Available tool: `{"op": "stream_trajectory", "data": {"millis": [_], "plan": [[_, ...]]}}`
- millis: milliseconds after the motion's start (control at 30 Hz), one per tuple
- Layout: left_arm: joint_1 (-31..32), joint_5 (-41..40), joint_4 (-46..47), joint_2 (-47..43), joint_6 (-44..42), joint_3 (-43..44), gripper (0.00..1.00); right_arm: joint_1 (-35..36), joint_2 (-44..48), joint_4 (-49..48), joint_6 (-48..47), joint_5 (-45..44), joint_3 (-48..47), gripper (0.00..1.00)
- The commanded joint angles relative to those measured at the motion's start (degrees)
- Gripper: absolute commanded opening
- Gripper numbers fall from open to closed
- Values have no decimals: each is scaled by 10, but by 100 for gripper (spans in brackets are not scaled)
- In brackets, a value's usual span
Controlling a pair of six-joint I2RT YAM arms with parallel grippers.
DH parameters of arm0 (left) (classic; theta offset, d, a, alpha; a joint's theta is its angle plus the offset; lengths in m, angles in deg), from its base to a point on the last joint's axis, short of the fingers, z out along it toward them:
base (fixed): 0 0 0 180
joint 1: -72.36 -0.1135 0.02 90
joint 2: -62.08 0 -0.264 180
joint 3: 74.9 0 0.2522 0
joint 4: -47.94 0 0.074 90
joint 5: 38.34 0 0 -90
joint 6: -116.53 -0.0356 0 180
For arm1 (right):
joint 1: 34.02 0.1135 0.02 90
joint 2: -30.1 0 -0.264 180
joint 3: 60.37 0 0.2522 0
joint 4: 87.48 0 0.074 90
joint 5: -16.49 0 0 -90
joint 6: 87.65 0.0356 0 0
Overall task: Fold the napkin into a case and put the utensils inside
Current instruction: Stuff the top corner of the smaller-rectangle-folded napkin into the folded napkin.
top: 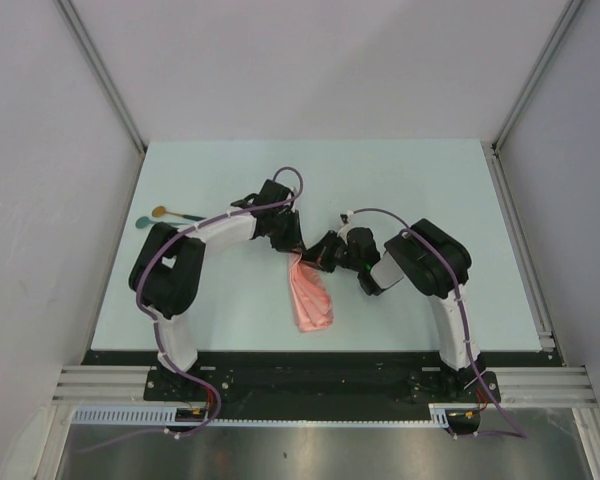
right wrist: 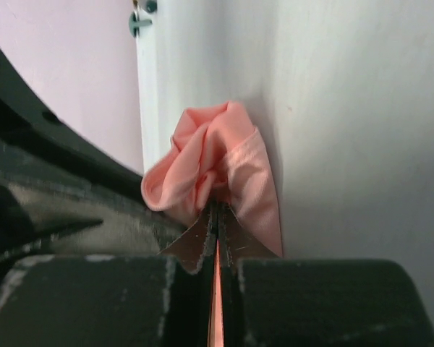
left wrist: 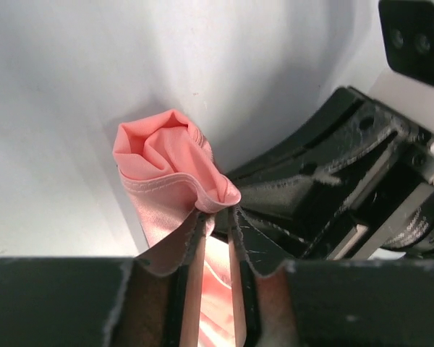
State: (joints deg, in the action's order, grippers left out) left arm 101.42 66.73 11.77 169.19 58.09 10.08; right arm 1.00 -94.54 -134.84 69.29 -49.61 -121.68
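Observation:
The salmon-pink napkin (top: 310, 295) hangs bunched from both grippers near the table's middle, its lower end trailing on the surface toward the front. My left gripper (top: 292, 248) (left wrist: 217, 217) has its jaws slightly apart; a rolled fold of the napkin (left wrist: 166, 155) rests across the fingertips and cloth shows in the gap. My right gripper (top: 312, 258) (right wrist: 217, 210) is shut on the napkin (right wrist: 210, 155), pinching a thin layer. Two utensils, a spoon with a golden bowl (top: 160, 211) and one with a teal bowl (top: 143, 222), lie at the table's far left, away from both grippers.
The pale table (top: 430, 190) is walled by white panels at the back and sides. A metal rail (top: 520, 240) runs along its right edge. The two grippers sit almost touching, the right arm's black body (left wrist: 333, 195) filling the left wrist view's right side.

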Motion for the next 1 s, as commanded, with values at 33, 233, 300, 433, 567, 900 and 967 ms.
{"op": "stream_trajectory", "data": {"millis": [33, 233, 300, 433, 567, 900, 967], "plan": [[-13, 20, -8, 23, 1, 35, 18, 6, 52, 58, -61, 39, 7, 1], [-16, 27, -3, 29, 5, 23, 11, 5, 113, 177, -143, 36, 3, 4], [-17, 22, -6, 30, 4, 23, 11, 3, 123, 225, -173, 37, -5, 5], [-20, 23, 1, 11, 10, 5, 11, 2, 130, 246, -191, 33, -6, 5], [-20, 22, 0, -16, 11, -8, 23, 0, 121, 241, -189, 33, -6, 5], [-27, 36, -3, 21, 14, 3, 10, 14, 136, 275, -201, 21, -3, 4], [-27, 24, -3, 28, 18, 1, 8, 23, 138, 287, -202, 14, -6, 4]]}}
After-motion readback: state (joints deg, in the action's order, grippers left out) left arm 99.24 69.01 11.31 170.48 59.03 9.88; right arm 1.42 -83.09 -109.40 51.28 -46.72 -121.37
